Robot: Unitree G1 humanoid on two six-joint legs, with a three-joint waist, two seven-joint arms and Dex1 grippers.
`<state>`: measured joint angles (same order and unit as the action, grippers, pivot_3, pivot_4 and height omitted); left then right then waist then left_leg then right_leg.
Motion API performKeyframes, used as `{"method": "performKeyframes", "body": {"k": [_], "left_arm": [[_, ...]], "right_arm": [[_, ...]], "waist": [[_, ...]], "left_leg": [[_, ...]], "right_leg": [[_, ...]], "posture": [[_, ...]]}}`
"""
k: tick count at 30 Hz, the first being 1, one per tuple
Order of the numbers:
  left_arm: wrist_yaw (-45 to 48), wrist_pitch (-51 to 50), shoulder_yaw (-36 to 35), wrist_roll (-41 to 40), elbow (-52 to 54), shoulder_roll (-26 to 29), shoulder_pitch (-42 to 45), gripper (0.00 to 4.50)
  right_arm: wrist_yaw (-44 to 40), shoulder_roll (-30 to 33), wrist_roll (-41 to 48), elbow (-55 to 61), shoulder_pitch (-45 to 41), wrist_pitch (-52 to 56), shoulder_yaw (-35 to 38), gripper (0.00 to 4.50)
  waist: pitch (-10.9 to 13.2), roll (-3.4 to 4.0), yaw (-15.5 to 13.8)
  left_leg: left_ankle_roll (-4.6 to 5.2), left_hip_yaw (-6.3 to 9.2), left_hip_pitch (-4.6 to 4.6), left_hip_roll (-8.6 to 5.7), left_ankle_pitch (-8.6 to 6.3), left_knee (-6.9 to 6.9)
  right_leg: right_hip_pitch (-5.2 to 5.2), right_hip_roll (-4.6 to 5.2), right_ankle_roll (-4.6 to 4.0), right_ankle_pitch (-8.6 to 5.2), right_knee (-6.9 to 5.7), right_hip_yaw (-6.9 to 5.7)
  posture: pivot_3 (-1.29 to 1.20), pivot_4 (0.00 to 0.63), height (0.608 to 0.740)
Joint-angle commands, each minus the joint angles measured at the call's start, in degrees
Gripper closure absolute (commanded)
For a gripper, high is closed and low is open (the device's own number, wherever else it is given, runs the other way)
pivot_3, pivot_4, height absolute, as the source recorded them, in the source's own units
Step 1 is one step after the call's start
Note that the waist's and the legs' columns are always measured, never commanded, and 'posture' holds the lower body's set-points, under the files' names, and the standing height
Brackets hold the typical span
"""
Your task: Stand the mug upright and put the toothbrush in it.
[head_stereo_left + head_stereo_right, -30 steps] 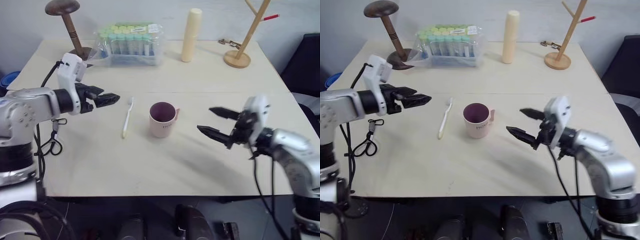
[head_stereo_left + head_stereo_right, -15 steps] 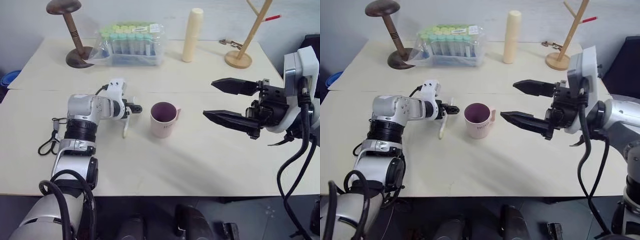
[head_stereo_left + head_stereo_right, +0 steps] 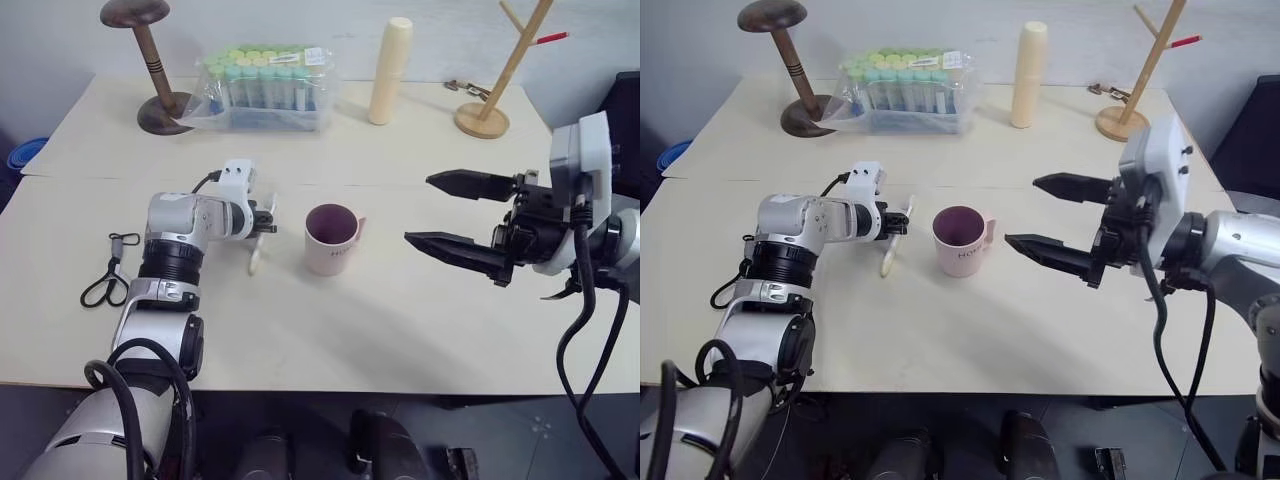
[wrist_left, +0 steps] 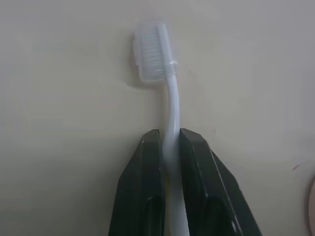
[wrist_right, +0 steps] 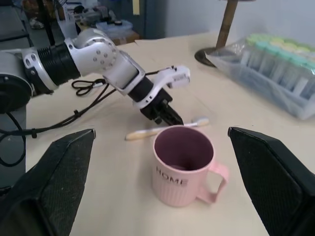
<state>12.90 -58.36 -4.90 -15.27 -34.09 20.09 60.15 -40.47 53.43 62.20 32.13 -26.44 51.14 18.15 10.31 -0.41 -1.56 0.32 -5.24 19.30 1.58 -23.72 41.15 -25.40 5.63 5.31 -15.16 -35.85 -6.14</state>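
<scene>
The left gripper [image 4: 170,140] is clamped on the toothbrush [image 4: 170,123], its two black fingers [image 4: 145,162] pressed against either side of the slim white neck, low on the pale table [image 3: 330,320]. The toothbrush lies flat, a translucent white head with pale bristles beyond the fingertips and a yellowish handle end trailing back under the gripper; its long axis runs along the gripper's own line, head pointing away from the wrist. The left wrist view gives the bristles and the pinch; the head views give the whole length. Just beside the gripper stands the pink mug [image 3: 332,238], upright, mouth up. The right wrist view shows its "HOME" lettering. Beyond the mug, the right gripper [image 3: 458,212] hangs above the table, fingers spread wide apart, empty.
</scene>
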Motion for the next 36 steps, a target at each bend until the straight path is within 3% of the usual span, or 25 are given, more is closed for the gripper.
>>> {"method": "performKeyframes", "body": {"k": [1,5,11,16,24,30,33,36], "left_arm": [[7.4,14.5,-4.9,-4.4,10.0,-0.2,0.5,4.34],[19.4,20.4,-11.0,-15.3,21.5,-1.0,-2.0,4.34],[22.1,17.3,-7.9,-20.4,30.1,-3.3,-4.7,4.34],[22.9,19.8,-2.0,-18.6,33.5,-6.5,-7.8,4.34],[24.5,32.8,3.8,-10.6,25.6,-9.8,-9.3,4.34],[25.0,39.9,3.7,-8.7,23.7,-10.6,-10.7,2.46],[25.3,36.1,3.3,-10.9,28.6,-8.9,-12.4,1.51],[26.5,25.4,0.7,-17.3,37.6,-3.2,-14.6,0.55]], "right_arm": [[0.4,2.0,-1.3,2.8,2.2,-0.8,2.1,0.0],[3.2,1.3,-1.4,3.3,4.3,-0.7,3.1,0.0],[5.3,0.7,-2.0,4.0,7.1,-1.3,3.3,0.0],[5.5,0.6,-1.7,4.0,8.5,-1.8,4.0,0.0],[6.6,0.1,0.6,4.3,8.9,-1.9,4.9,0.0],[8.3,-0.7,3.4,3.7,7.7,-2.2,4.7,0.0],[7.5,-0.1,3.1,3.5,7.6,-2.5,4.2,0.0],[6.0,0.6,2.5,2.2,7.7,-2.5,4.5,0.0]], "waist": [[0.0,-0.03,0.0],[0.1,-0.09,0.1],[0.0,-0.06,0.0],[0.0,-0.06,0.0],[0.0,-0.06,0.0],[0.0,-0.06,0.0],[0.0,-0.06,0.0],[0.0,-0.06,0.2]], "left_leg": [[0.0,0.01,0.03,0.01,0.0,0.0],[0.0,0.04,0.25,0.05,0.0,0.05],[0.0,0.03,0.08,0.01,0.0,0.04],[0.0,0.05,0.11,0.02,0.0,0.05],[0.01,0.02,0.09,0.01,0.0,0.01],[0.01,0.02,0.09,0.04,0.0,-0.02],[0.03,0.03,0.11,0.03,0.0,-0.01],[0.03,0.06,0.12,0.07,-0.01,-0.03]], "right_leg": [[-0.02,0.0,0.0,0.0,0.0,-0.01],[-0.16,0.02,0.0,0.0,0.06,-0.07],[-0.02,0.02,0.0,0.02,0.07,-0.04],[-0.01,-0.02,0.02,0.04,0.11,-0.02],[-0.01,-0.06,0.01,0.05,0.14,-0.02],[-0.01,-0.07,0.01,0.05,0.18,-0.02],[-0.01,-0.04,0.01,0.05,0.19,-0.02],[-0.02,-0.05,0.01,0.06,0.21,-0.02]], "posture": [[0.0,0.15,0.74],[0.0,0.15,0.74],[0.0,0.15,0.74],[0.0,0.15,0.74],[0.0,0.15,0.74],[0.0,0.15,0.74],[0.0,0.15,0.74],[0.0,0.15,0.74]]}}
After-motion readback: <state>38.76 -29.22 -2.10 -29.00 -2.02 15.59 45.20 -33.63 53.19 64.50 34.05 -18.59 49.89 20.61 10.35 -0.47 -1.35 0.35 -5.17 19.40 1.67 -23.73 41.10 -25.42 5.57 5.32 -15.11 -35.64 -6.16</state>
